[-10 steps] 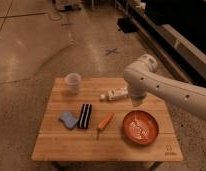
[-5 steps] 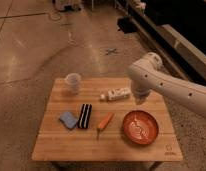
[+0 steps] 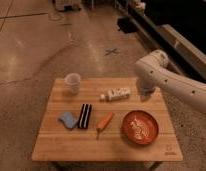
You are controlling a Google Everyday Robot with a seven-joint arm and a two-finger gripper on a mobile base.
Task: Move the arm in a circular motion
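The large white glossy arm (image 3: 166,80) reaches in from the right edge, over the back right corner of the wooden table (image 3: 56,145). Its rounded joint (image 3: 153,64) is the highest part, and from there a short segment bends down toward the table. The gripper (image 3: 145,90) is at the lower end of that segment, just right of a white bottle (image 3: 116,93) lying on its side. It holds nothing that I can see.
On the table are a white cup (image 3: 72,82) at the back left, a blue sponge (image 3: 68,119), a black and white striped block (image 3: 85,116), an orange carrot (image 3: 105,121) and a red bowl (image 3: 140,126) at the front right. Dark counters run along the far right.
The arm's lower end has moved a little to the right and toward the table's back edge, uncovering more of the white bottle. The tabletop objects have not moved.
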